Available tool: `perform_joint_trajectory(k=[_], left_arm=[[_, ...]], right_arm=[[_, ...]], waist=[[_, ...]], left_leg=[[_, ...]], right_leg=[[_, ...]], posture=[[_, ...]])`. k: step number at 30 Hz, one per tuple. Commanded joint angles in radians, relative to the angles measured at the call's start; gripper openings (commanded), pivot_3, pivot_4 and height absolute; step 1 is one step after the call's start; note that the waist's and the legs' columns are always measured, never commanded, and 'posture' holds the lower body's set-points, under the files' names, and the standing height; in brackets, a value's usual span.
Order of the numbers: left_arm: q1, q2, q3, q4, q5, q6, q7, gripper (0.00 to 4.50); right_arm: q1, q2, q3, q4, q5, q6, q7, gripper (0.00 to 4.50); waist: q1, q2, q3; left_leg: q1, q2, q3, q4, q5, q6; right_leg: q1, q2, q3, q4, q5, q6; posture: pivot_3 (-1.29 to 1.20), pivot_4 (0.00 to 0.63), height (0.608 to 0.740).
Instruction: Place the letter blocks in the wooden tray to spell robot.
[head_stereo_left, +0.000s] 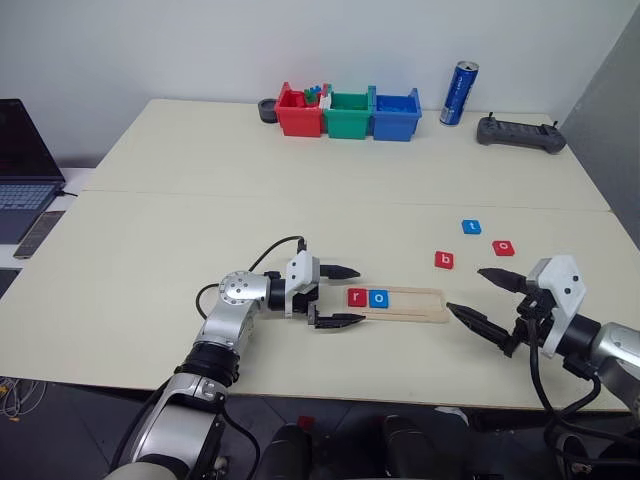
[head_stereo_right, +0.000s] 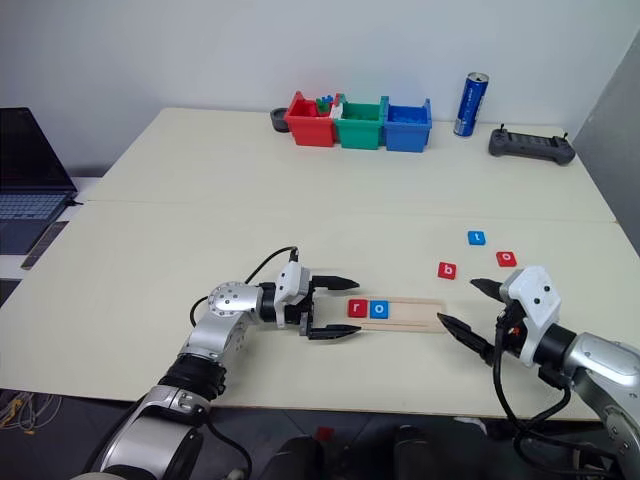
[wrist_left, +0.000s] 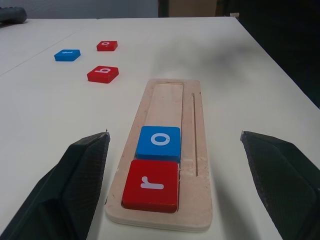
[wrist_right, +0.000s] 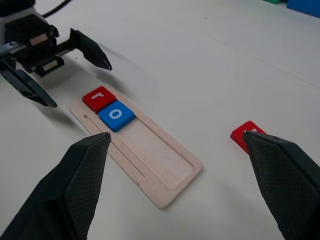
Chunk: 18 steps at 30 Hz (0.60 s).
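Note:
The wooden tray lies near the table's front edge. A red "r" block and a blue "o" block sit side by side at its left end. Beyond the tray's right end, three blocks lie loose on the table: a red "b", a blue "t" and a red "o". My left gripper is open, with its fingers on either side of the tray's left end. At the tray's right end my right gripper is open and holds nothing. In the right wrist view, one finger partly hides a red block.
Red, green and blue bins stand in a row at the table's back. A blue can and a dark controller are to their right. A laptop sits off the left edge.

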<state>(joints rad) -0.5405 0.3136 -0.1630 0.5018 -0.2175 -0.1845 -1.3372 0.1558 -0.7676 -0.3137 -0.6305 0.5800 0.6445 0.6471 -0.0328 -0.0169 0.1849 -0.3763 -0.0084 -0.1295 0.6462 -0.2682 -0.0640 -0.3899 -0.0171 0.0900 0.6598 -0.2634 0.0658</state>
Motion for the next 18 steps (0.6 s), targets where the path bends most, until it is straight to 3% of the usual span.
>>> perform_joint_trajectory(k=[1,10,18], left_arm=[[0.004,0.003,0.000,-0.041,-0.010,-0.005,0.006,4.45],[-0.020,-0.008,0.000,-0.018,-0.006,-0.010,0.015,4.45],[-0.015,-0.026,-0.011,-0.027,-0.006,-0.018,0.020,4.45]], right_arm=[[-0.004,-0.013,-0.002,0.010,-0.057,-0.014,-0.029,4.50],[-0.298,0.078,0.125,0.226,-0.211,0.059,-0.245,4.50],[-0.468,0.146,0.135,0.438,-0.323,0.053,-0.366,4.50]], waist=[[0.000,0.000,0.000],[-0.005,0.000,0.000],[0.000,0.000,0.000]], left_leg=[[0.000,0.000,0.000,0.000,0.000,0.000],[0.001,0.000,0.001,0.000,0.000,0.000],[0.000,0.000,0.001,0.000,0.000,0.000]], right_leg=[[0.000,0.000,0.000,0.000,0.000,0.000],[0.000,0.000,0.001,0.001,0.000,0.000],[-0.001,-0.001,0.001,0.001,0.000,0.000]], posture=[[0.00,0.150,0.740],[0.00,0.150,0.740],[0.00,0.150,0.740]])
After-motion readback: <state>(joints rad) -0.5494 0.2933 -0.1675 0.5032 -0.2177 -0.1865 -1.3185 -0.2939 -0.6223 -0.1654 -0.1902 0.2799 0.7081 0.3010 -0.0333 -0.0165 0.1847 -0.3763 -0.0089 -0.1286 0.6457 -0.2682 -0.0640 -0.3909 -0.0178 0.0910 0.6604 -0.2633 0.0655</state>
